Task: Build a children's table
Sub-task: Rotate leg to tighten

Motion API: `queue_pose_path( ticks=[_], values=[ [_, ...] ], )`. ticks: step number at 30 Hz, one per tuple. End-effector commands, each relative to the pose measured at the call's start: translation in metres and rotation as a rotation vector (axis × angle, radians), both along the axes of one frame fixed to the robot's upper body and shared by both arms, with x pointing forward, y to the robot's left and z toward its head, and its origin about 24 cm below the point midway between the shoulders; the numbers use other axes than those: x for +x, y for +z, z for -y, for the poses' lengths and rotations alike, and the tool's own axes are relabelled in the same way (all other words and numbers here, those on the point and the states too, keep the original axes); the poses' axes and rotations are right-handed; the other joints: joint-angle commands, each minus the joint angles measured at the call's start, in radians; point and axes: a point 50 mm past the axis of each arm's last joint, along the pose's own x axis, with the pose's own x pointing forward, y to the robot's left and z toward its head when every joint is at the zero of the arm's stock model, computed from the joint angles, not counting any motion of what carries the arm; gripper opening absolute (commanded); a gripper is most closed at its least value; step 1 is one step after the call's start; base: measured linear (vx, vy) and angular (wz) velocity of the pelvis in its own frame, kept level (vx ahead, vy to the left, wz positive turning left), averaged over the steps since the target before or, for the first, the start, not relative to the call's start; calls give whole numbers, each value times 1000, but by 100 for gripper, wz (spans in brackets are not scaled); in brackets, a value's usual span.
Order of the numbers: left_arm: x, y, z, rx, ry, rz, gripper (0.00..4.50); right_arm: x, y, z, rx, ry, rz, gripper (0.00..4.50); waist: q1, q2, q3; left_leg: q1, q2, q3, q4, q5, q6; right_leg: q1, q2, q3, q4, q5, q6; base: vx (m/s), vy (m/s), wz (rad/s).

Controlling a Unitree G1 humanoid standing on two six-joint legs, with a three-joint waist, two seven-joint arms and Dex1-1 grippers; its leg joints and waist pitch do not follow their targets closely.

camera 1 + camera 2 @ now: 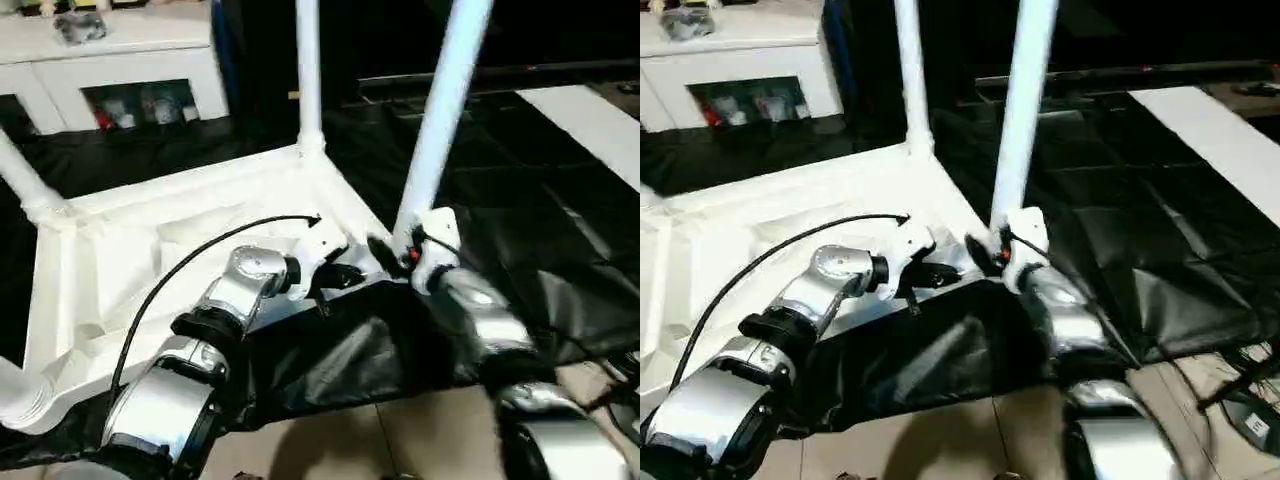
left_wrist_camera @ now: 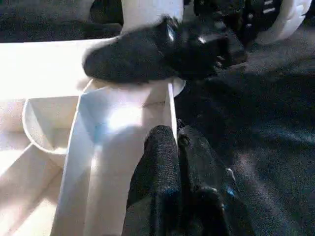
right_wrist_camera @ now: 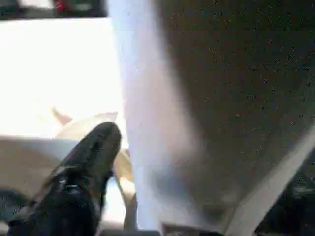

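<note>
The left wrist view shows the left gripper (image 2: 179,147) pressed shut at the rim of the upturned table (image 1: 130,250), beside a corner socket (image 2: 47,130). The right gripper (image 1: 392,252) stands wide around a leg (image 1: 440,120) (one finger (image 3: 93,152) beside it). Black sheet (image 1: 520,200) covers the floor; a cabinet (image 1: 110,60) stands beyond.

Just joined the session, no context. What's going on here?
The robot is assembling a white children's table, which lies upside down on a black sheet. Legs stand upright in corner sockets, among them the far leg and the near leg. The right gripper sits at the base of the near leg, one finger beside it. The left gripper, jaws shut, rests at the tabletop's edge next to that corner.
</note>
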Motion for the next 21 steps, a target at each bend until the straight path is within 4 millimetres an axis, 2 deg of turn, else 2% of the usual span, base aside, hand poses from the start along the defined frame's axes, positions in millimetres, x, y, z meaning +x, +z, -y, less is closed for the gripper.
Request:
queue_pose_path(
  ticks=[1, 2, 3, 6, 7, 8, 11, 15, 19, 20, 21],
  values=[
    [-3, 3, 8, -2, -59, -19, 0, -10, -10, -7, -1, 102, -53, 391, 6, -11, -59, 12, 17, -6, -62, -326, 52, 42, -40, 28, -75, -280, -218, 0, 0, 0],
    [-3, 3, 6, -12, -49, -40, 0, -12, -10, -4, -3, 123, -56, 391, 13, -8, -62, 9, 20, -6, -60, -282, 63, 44, -40, 27, -69, -241, -225, 0, 0, 0],
    [-2, 2, 3, -7, -35, -64, 27, -15, -11, 0, -10, 155, -60, 391, 14, -9, -63, 9, 20, -5, -58, -272, 66, 45, -39, 27, -67, -223, -231, 0, 0, 0],
    [-2, -1, 0, 26, -27, -74, 54, -17, -11, 3, -19, 175, -62, 391, 21, -8, -64, 8, 20, -4, -55, -244, 77, 47, -38, 26, -61, -173, -249, 0, 0, 0],
    [-1, -4, -3, 60, -16, -76, 57, -18, -11, 4, -29, 184, -63, 391, 22, -3, -64, 8, 20, -5, -56, -246, 75, 47, -38, 26, -61, -174, -249, 0, 0, 0],
    [-1, -4, -4, 74, -9, -74, 63, -18, -11, 5, -33, 188, -63, 391, 20, -6, -63, 9, 19, -4, -56, -252, 74, 48, -37, 25, -62, -177, -247, 0, 0, 0],
    [0, -6, -8, 102, 15, -87, 86, -17, -10, 6, -35, 187, -62, 391, 18, -6, -60, 10, 18, -5, -58, -275, 62, 47, -39, 26, -68, -229, -236, 0, 0, 0],
    [0, -6, -15, 133, 13, -99, 86, -16, -7, 9, -41, 188, -58, 391, 17, -8, -58, 10, 18, -8, -61, -293, 51, 47, -41, 26, -74, -290, -219, 0, 0, 0],
    [1, -3, -15, 106, 23, -96, 86, -16, -7, 10, -44, 193, -57, 391, 15, -8, -60, 9, 17, -8, -59, -281, 54, 47, -39, 26, -72, -263, -224, 0, 0, 0],
    [2, -2, -14, 86, 20, -92, 71, -16, -7, 10, -45, 196, -56, 391, 15, -8, -60, 9, 17, -7, -59, -278, 56, 47, -39, 26, -71, -253, -229, 0, 0, 0],
    [2, 0, -14, 51, 27, -89, 53, -16, -6, 9, -47, 203, -53, 391, 15, -15, -61, 7, 17, -6, -58, -272, 59, 49, -38, 26, -70, -246, -231, 0, 0, 0]
  ],
)
